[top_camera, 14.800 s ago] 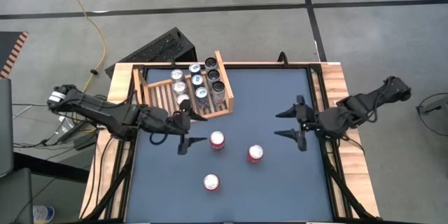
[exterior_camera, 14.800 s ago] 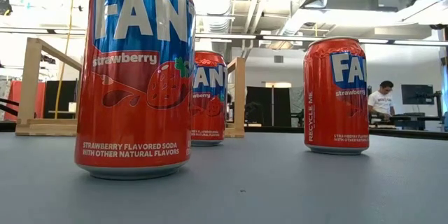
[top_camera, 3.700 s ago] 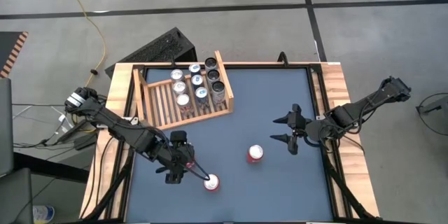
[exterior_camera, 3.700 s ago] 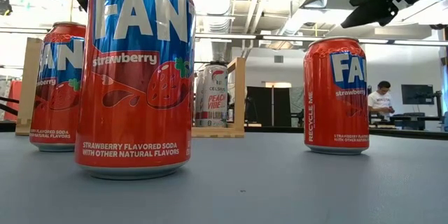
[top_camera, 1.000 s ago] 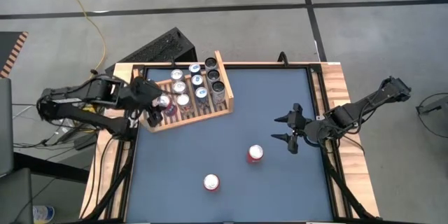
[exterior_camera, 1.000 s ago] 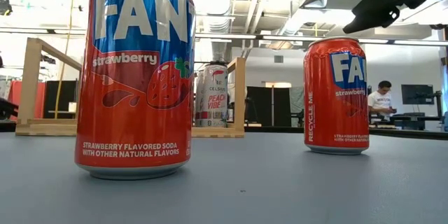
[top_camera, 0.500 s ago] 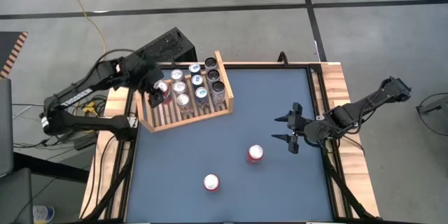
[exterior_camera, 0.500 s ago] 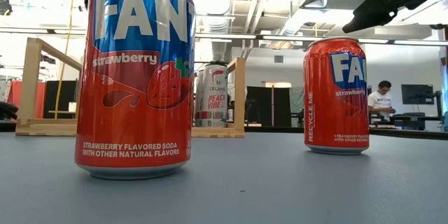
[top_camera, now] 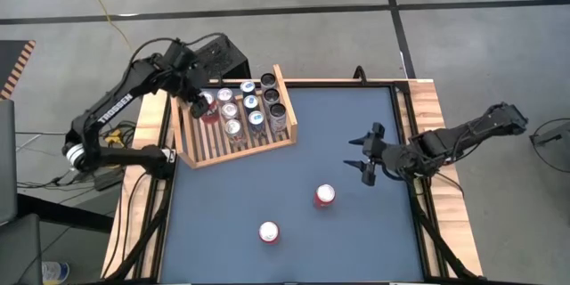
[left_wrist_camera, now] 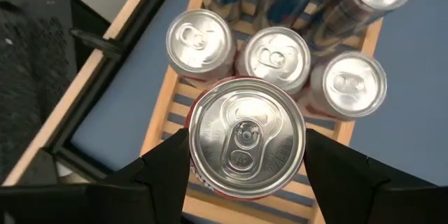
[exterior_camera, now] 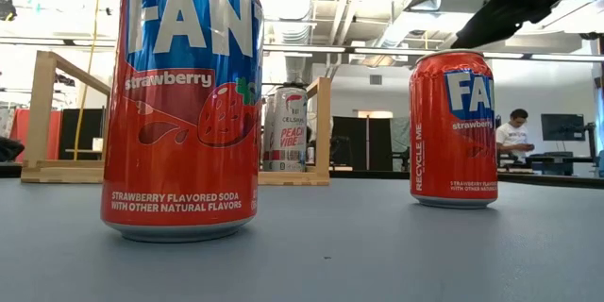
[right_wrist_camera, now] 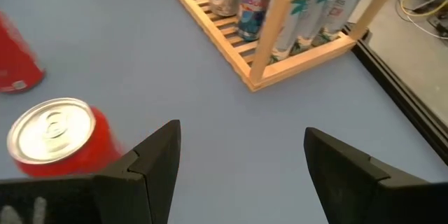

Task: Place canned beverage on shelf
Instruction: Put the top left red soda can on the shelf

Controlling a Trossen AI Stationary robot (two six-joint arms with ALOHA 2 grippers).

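Clenched on the red can (left_wrist_camera: pixel 246 136) above the shelf (top_camera: pixel 233 143), the left tool (top_camera: pixel 203 105) risks knocking neighbouring silver cans (left_wrist_camera: pixel 273 55) if lowered off-centre.

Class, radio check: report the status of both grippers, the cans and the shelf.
Left gripper shut on red can, over shelf among silver cans. Right gripper open, idle at table's right. Two red cans on the table. Nothing in the way.

Worktop (top_camera: pixel 356 240) and its load
Shelf (top_camera: pixel 233 147) at far-left corner; two red cans (top_camera: pixel 325 196) (top_camera: pixel 268 232) stand well apart from it.
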